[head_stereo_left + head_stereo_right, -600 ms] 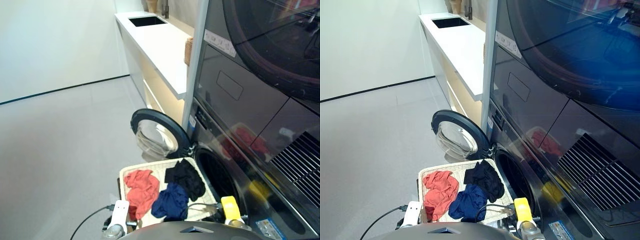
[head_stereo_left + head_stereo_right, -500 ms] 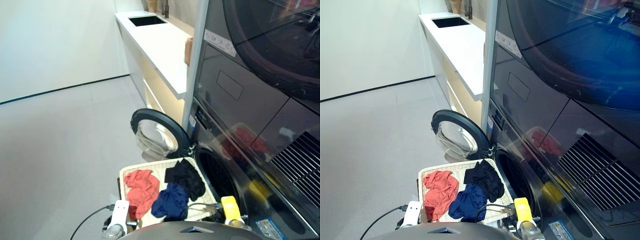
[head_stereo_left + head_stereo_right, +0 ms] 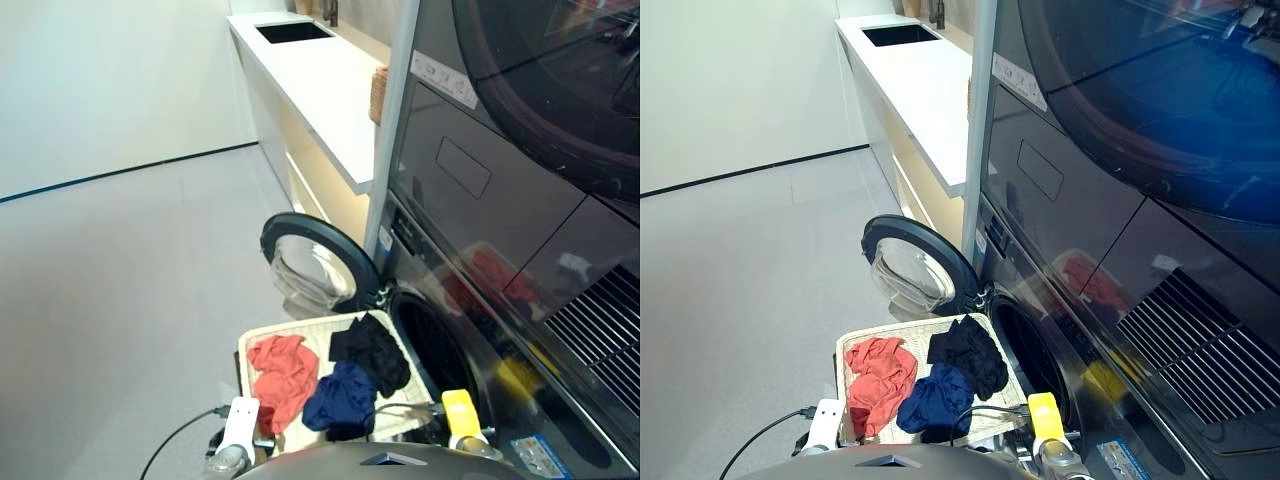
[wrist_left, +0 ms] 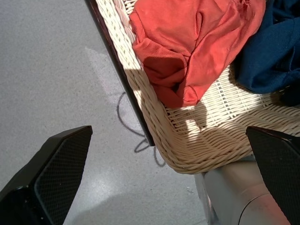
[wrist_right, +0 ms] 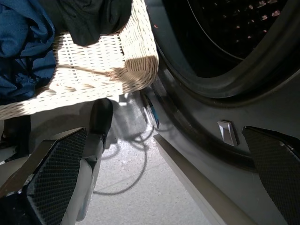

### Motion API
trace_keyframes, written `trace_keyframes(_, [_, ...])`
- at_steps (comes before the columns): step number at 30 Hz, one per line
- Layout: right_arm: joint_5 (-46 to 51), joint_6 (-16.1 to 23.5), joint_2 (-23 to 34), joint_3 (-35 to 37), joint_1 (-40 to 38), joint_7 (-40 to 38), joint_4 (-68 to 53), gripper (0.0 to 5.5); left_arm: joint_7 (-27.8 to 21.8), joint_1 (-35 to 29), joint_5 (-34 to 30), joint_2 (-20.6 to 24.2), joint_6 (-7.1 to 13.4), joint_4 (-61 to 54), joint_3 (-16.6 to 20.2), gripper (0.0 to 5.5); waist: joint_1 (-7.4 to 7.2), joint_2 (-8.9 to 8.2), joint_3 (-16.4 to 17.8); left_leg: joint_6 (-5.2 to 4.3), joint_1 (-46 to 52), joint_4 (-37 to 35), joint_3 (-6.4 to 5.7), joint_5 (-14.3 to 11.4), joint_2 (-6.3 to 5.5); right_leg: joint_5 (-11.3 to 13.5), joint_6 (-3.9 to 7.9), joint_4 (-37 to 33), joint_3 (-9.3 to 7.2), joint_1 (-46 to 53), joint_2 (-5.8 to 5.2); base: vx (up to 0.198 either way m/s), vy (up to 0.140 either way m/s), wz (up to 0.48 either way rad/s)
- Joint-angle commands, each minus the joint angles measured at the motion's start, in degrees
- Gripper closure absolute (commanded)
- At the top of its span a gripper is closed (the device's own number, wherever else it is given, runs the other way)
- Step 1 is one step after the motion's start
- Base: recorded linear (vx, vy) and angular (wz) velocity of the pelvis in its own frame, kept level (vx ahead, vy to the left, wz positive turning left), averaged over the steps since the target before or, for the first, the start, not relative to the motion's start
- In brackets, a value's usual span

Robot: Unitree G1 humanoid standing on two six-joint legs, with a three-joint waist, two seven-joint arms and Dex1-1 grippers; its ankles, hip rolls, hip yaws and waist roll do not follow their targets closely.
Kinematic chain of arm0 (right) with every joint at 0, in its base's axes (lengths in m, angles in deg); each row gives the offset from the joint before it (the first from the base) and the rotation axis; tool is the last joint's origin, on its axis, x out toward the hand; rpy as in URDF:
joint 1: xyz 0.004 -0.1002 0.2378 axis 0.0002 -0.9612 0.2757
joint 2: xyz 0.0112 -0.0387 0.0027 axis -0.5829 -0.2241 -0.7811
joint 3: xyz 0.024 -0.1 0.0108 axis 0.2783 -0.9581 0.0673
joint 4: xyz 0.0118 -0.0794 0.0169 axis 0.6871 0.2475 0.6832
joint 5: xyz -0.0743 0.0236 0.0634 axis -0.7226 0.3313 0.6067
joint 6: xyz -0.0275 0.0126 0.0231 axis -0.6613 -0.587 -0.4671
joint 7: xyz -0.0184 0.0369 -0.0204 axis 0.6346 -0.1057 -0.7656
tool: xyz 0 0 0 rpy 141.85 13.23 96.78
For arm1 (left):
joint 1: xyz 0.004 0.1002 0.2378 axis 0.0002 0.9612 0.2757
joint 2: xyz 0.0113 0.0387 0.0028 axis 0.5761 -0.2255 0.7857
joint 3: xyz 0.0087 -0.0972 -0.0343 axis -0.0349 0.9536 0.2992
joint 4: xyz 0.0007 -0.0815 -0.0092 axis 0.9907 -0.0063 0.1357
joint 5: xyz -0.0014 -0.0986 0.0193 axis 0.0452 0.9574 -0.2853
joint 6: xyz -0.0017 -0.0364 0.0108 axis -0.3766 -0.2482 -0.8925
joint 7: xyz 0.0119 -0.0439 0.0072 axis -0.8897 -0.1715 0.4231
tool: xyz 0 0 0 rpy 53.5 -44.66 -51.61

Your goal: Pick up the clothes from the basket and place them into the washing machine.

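The cream woven basket sits raised above the floor in front of the washing machine, beside its dark drum hole. The round glass door stands swung open behind the basket. Three garments lie in the basket: red-orange on the left, navy at the near middle, black nearest the drum. My left gripper is open just outside the basket's near left corner, close to the red-orange garment. My right gripper is open and low between the basket's right corner and the drum rim. Neither holds anything.
A larger dark appliance with a round door and a vent grille is stacked above the machine. A white counter with a sink runs along the back. A black cable hangs from my left gripper above the grey floor.
The head camera has tilted down slightly. The clothes, the basket and both arms stand as before.
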Motion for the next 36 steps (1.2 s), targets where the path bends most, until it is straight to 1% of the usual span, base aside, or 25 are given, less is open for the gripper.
trace_keyframes(1, [1.0, 1.8, -1.2, -2.2, 2.6, 0.5, 0.1, 0.0, 0.5, -4.5, -1.8, -1.4, 1.6, 2.2, -1.0, 0.0, -0.54, -1.67, -1.2, -1.81, -1.6, -0.3, 2.77, 0.8, -1.87, 2.4, 3.81, -0.8, 1.27, -0.5, -0.28, 0.0, 0.0, 0.0])
trace_keyframes(7, [0.4, 2.2, -1.3, -5.4, 4.4, 0.4, -3.2, 0.0, 1.4, -7.0, -2.4, -0.8, 2.0, -0.1, -3.2, 0.0, -0.81, -1.61, 0.1, -1.69, -3.4, -0.3, 2.77, 1.2, -1.93, 2.6, 3.79, 0.0, 1.13, -2.6, -0.41, 0.0, 0.0, 0.0])
trace_keyframes(11, [0.4, 2.5, -1.0, -8.2, 6.6, 0.3, -7.0, 0.0, 2.5, -9.7, -2.2, 0.0, 2.3, -2.1, -4.9, 0.0, -0.87, -1.5, 2.3, -1.47, -5.3, -0.3, 2.96, 1.9, -2.03, 2.6, 3.69, 1.3, 1.4, -5.1, -0.46, -0.032, 0.007, 0.0])
trace_keyframes(12, [1.0, 2.9, -0.7, -9.3, 8.5, 0.1, -9.1, 0.0, 3.6, -12.1, -1.3, 0.4, 2.5, -3.1, -5.5, 0.0, -0.92, -1.6, 4.6, -1.27, -7.6, 1.1, 3.02, 2.1, -2.06, 2.7, 3.53, 2.6, 1.43, -7.4, -0.67, -0.16, 0.03, 0.001])
trace_keyframes(13, [1.0, 3.0, -0.5, -10.0, 9.5, -0.1, -10.0, 0.0, 4.1, -13.3, -1.1, 0.5, 2.6, -3.4, -5.8, 0.0, -0.9, -1.7, 5.5, -1.11, -9.3, 2.5, 3.02, 1.9, -2.04, 2.6, 3.45, 3.4, 1.51, -8.8, -0.81, -0.148, 0.02, 0.013])
trace_keyframes(14, [1.0, 3.0, -0.5, -9.9, 9.5, -0.1, -10.0, 0.0, 4.1, -13.3, -1.1, 0.5, 2.6, -3.3, -5.8, 0.0, -0.92, -1.7, 5.4, -1.11, -9.5, 2.6, 3.02, 1.8, -2.05, 2.6, 3.45, 3.5, 1.51, -8.9, -0.82, -0.119, 0.012, 0.02])
trace_keyframes(15, [0.9, 3.2, -0.2, -10.8, 10.6, -0.3, -11.3, 0.0, 4.8, -14.8, -0.6, 0.7, 2.7, -3.7, -6.1, 0.0, -1.01, -1.82, 7.0, -0.99, -11.6, 4.4, 3.0, 1.5, -2.05, 2.5, 3.27, 5.0, 1.48, -10.9, -0.94, -0.22, 0.013, 0.023])
trace_keyframes(16, [1.1, 3.7, 0.6, -12.3, 12.7, -0.7, -14.6, 0.0, 5.8, -17.5, 0.5, 1.2, 3.0, -4.9, -7.0, 0.0, -1.22, -2.02, 9.3, -0.64, -16.5, 8.4, 2.66, 0.8, -2.07, 1.8, 2.7, 8.9, 1.75, -15.6, -0.95, -0.278, 0.023, 0.045])
trace_keyframes(17, [1.0, 3.9, 1.1, -13.1, 14.0, -1.0, -16.4, 0.0, 6.4, -19.2, 0.8, 1.6, 3.1, -5.2, -7.2, 0.0, -1.41, -2.07, 10.3, -0.53, -19.1, 10.4, 2.65, 0.4, -1.92, 1.3, 2.45, 11.2, 1.92, -18.5, -0.91, -0.228, 0.017, 0.087])
trace_keyframes(19, [1.4, 4.4, 1.7, -14.0, 15.8, -1.4, -18.8, 0.0, 7.5, -21.8, 0.9, 2.1, 3.1, -5.3, -7.8, 0.0, -1.64, -2.3, 11.4, -0.31, -23.4, 13.7, 2.22, -0.3, -2.02, 0.6, 2.09, 14.1, 1.95, -22.5, -1.08, -0.099, 0.005, 0.109])
trace_keyframes(20, [1.4, 4.4, 1.7, -14.0, 15.9, -1.4, -18.8, 0.0, 7.5, -21.8, 0.9, 2.1, 3.1, -5.3, -7.8, 0.0, -1.67, -2.29, 11.2, -0.31, -23.7, 13.9, 2.2, -0.3, -2.02, 0.5, 2.09, 14.2, 1.93, -22.8, -1.1, -0.087, 0.007, 0.076])
trace_keyframes(21, [1.8, 4.7, 2.0, -14.7, 17.3, -1.7, -20.8, 0.0, 8.5, -24.0, 0.9, 2.4, 3.2, -5.1, -8.2, 0.0, -2.08, -2.45, 12.2, -0.18, -27.9, 17.0, 2.25, -0.9, -2.03, 0.3, 2.0, 16.2, 1.9, -26.2, -1.41, 0.0, 0.0, 0.0])
trace_keyframes(22, [1.8, 4.7, 2.0, -14.7, 17.3, -1.7, -20.8, 0.0, 8.5, -24.0, 0.9, 2.4, 3.2, -5.1, -8.2, 0.0, -2.04, -2.43, 12.1, -0.18, -28.1, 17.3, 2.28, -1.1, -1.99, 0.1, 2.0, 16.4, 1.93, -26.3, -1.38, -0.082, 0.003, 0.057])
trace_keyframes(23, [1.4, 5.1, 2.9, -15.7, 18.4, -2.1, -24.7, 0.0, 9.4, -25.7, 1.2, 3.1, 3.3, -6.1, -8.3, 0.0, -2.38, -2.57, 12.4, -0.13, -32.0, 19.6, 2.4, -1.6, -1.7, -0.1, 1.85, 18.0, 1.96, -30.0, -1.38, 0.0, 0.0, 0.0])
trace_keyframes(28, [2.4, 6.6, 3.7, -16.9, 22.5, -3.1, -29.7, 0.0, 11.4, -31.4, 1.9, 5.0, 3.6, -6.3, -8.5, 0.0, -3.62, -2.58, 12.8, -0.21, -41.0, 23.7, 2.54, -2.0, -1.11, -0.2, 1.7, 21.0, 2.14, -38.4, -1.44, -0.065, 0.011, -0.011])
trace_keyframes(30, [2.2, 7.1, 4.2, -17.3, 23.6, -3.3, -31.9, 0.0, 12.2, -33.4, 1.8, 5.9, 3.6, -6.6, -8.6, 0.0, -4.14, -2.53, 12.8, -0.26, -44.3, 25.6, 2.22, -2.3, -0.95, -0.3, 1.58, 22.3, 2.13, -41.5, -1.42, 0.0, 0.0, 0.0])
trace_keyframes(31, [2.3, 7.4, 4.3, -17.6, 24.2, -3.5, -33.0, 0.0, 12.5, -34.5, 1.8, 6.8, 3.7, -6.8, -8.7, 0.0, -4.29, -2.29, 13.0, -0.58, -45.5, 27.4, 1.96, -4.3, -0.67, -1.8, 1.92, 24.1, 2.51, -42.7, -1.14, 0.0, 0.0, 0.0])
trace_keyframes(35, [2.2, 8.3, 4.6, -18.4, 26.0, -3.8, -35.2, 0.0, 14.1, -38.5, 0.5, 9.0, 3.7, -6.9, -8.8, 0.0, -5.06, -2.12, 12.6, -0.55, -51.2, 30.0, 2.05, -4.9, -0.03, -1.9, 1.82, 25.7, 2.64, -48.2, -1.05, 0.0, 0.0, 0.0])
trace_keyframes(36, [2.1, 8.4, 4.9, -18.7, 26.7, -3.8, -36.0, 0.0, 14.4, -39.6, 0.1, 9.8, 3.3, -7.0, -9.0, 0.0, -5.31, -2.07, 12.5, -0.48, -52.5, 30.3, 1.96, -5.1, 0.01, -1.8, 1.88, 26.0, 2.77, -49.6, -0.84, 0.0, 0.0, 0.0])
